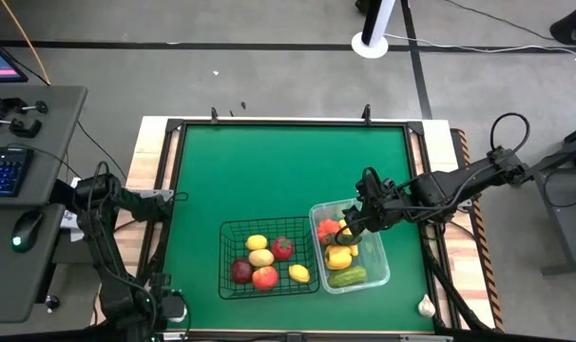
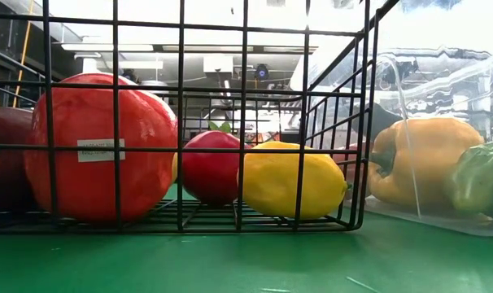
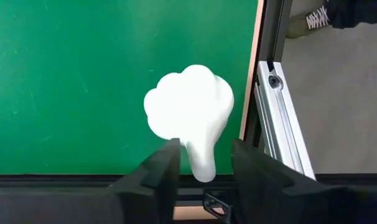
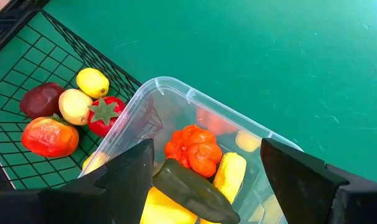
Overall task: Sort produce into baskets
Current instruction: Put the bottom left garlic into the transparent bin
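Observation:
The black wire basket holds lemons, a tomato and red apples. It also fills the low view. The clear tub beside it holds an orange-red fruit, yellow pieces, a dark green pepper and a green cucumber. My right gripper hangs open over the tub's far end. My left gripper is down at the table's near left corner. Its fingers stand on either side of a white garlic's stem. My left gripper has its fingers on either side of the garlic's stem, coming from above. A gap shows on one side of the stem. I cannot tell whether the other finger touches it. The garlic is above the green mat.
A second white garlic lies at the table's near right edge. A black frame runs round the green mat, with an aluminium rail beside the left gripper. A person's shoe shows on the floor. The mat's far half is bare.

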Robot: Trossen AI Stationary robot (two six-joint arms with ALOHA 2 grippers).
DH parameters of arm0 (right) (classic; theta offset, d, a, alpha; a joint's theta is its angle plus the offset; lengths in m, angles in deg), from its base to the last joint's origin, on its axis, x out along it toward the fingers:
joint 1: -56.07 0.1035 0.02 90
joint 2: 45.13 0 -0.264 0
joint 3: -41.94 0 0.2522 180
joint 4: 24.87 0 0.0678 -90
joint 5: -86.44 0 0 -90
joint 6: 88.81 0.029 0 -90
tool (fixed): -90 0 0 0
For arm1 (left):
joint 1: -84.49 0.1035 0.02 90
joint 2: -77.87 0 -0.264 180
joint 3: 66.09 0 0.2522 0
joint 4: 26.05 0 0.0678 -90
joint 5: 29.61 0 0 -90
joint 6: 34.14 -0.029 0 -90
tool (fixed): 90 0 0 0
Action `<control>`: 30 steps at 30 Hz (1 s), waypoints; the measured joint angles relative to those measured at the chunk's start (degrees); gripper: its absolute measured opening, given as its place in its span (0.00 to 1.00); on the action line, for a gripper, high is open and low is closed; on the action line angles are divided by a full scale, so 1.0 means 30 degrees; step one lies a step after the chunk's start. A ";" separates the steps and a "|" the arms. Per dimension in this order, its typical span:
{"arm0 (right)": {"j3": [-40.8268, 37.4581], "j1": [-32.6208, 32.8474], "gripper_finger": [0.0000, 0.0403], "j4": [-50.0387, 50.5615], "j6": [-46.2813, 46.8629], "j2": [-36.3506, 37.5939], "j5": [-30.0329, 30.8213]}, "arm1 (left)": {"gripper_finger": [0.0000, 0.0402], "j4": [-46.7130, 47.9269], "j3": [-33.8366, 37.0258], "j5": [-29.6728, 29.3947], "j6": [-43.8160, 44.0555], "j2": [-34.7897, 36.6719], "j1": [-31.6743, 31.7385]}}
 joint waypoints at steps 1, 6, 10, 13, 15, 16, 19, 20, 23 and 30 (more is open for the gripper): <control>0.0000 0.0000 0.71 0.0000 0.0000 -0.0005 0.0000 | 0.31 0.0000 0.0000 -0.0030 -0.0110 0.0000 -0.0015; 0.0000 0.0000 0.71 -0.0007 0.0000 -0.0004 0.0000 | 0.27 0.0000 0.0000 -0.0005 -0.0691 0.0000 -0.0018; 0.0000 0.0000 0.71 -0.0004 0.0004 -0.0005 -0.0007 | 0.29 0.0022 0.0000 0.0554 -0.0431 0.0000 -0.0011; 0.0000 0.0000 0.71 -0.0002 0.0000 -0.0005 -0.0007 | 0.34 0.0029 0.0000 0.0821 0.0036 0.0000 -0.0011; 0.0000 0.0000 0.71 -0.0004 -0.0007 -0.0005 -0.0004 | 0.37 0.0032 0.0000 0.0828 0.0147 0.0000 -0.0011; 0.0000 0.0000 0.71 -0.0007 -0.0043 -0.0005 0.0000 | 0.39 0.0029 0.0000 0.0790 0.0155 0.0000 0.0003; 0.0000 0.0000 0.71 -0.0006 -0.0070 -0.0005 0.0000 | 0.44 0.0029 0.0000 0.0604 -0.0044 0.0000 0.0198; 0.0000 0.0000 0.71 -0.0005 -0.0058 -0.0005 0.0000 | 0.46 0.0029 0.0000 0.0585 -0.0193 0.0000 0.0238; 0.0000 0.0000 0.71 -0.0007 -0.0055 -0.0005 0.0000 | 0.47 0.0025 0.0008 0.0521 -0.0833 0.0000 0.0324; 0.0000 0.0000 0.71 -0.0007 0.0007 -0.0005 0.0000 | 0.45 -0.0788 0.0974 0.1980 -0.0467 0.0007 0.0302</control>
